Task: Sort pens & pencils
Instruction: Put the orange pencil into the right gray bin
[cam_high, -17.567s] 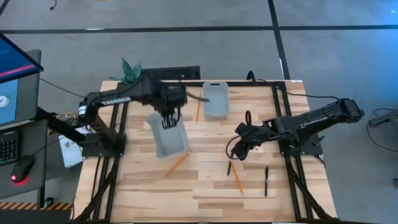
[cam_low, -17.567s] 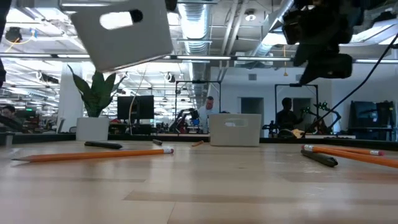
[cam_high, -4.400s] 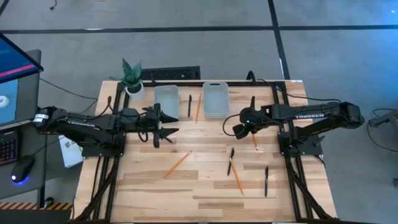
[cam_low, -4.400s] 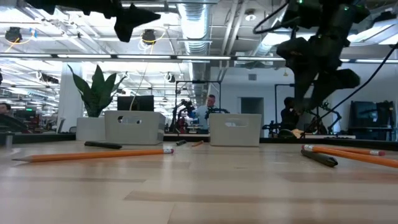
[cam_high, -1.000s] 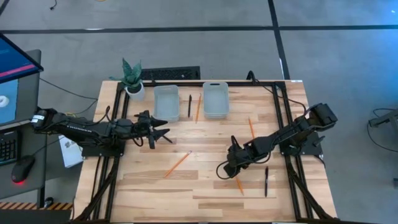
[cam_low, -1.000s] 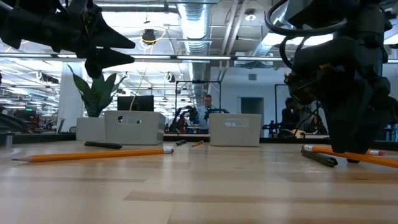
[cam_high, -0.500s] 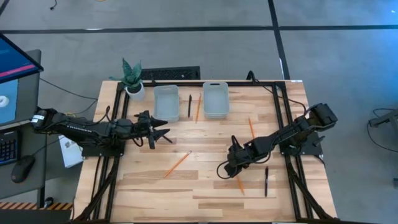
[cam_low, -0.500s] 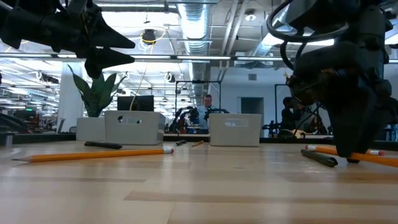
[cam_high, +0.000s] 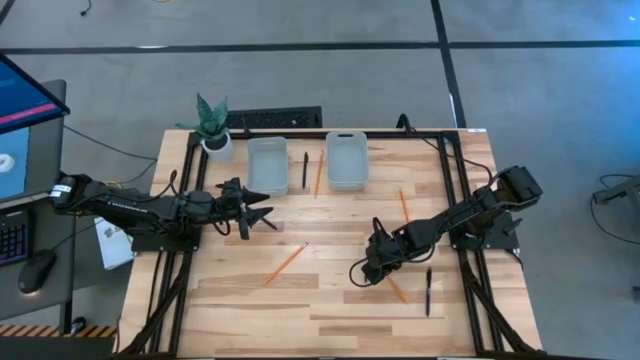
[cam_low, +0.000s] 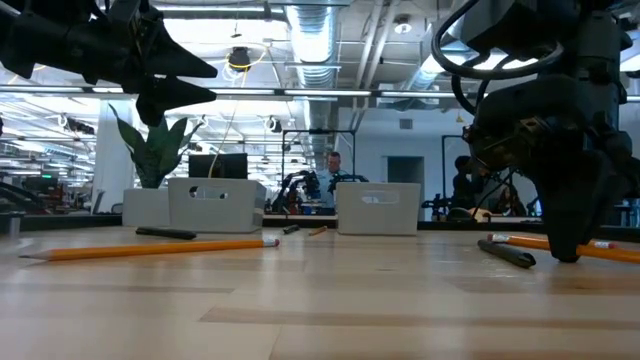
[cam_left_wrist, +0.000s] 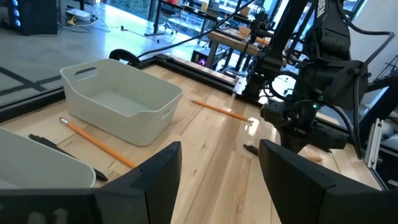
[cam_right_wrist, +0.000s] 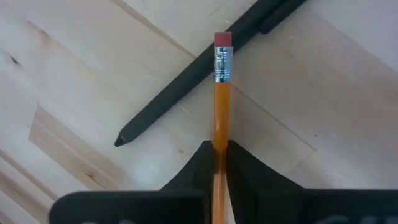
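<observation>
My right gripper (cam_high: 373, 270) is down at the table in the right-middle, shut on an orange pencil (cam_right_wrist: 221, 93). A black pen (cam_right_wrist: 186, 81) lies slantwise under that pencil's eraser end. My left gripper (cam_high: 266, 207) hovers open at the left, near the left bin (cam_high: 267, 165). Another pencil (cam_high: 287, 262) lies in the table's middle and a third one (cam_high: 403, 207) at the right. One pen (cam_high: 428, 290) lies near the right rail. Between the two bins lie a pen (cam_high: 305, 170) and a pencil (cam_high: 318, 175). My right gripper pinches the pencil's shaft (cam_right_wrist: 221, 138) between its two fingers, a short way back from the eraser end (cam_right_wrist: 222, 41). The fingers come from above, pointing down, and lie across the pencil. The eraser end crosses over the black pen. Whether the pencil is lifted clear, I cannot tell.
Two pale bins (cam_high: 347, 160) stand side by side at the table's far edge, with a potted plant (cam_high: 210, 120) at the far left corner. Black frame rails (cam_high: 455, 190) run along both sides. Bare wood stretches across the near part of the table.
My right gripper has shut on the pencil while staying low at the table. The pencil's free near end has swung a little toward the table's right, and the pen beside it has shifted slightly.
</observation>
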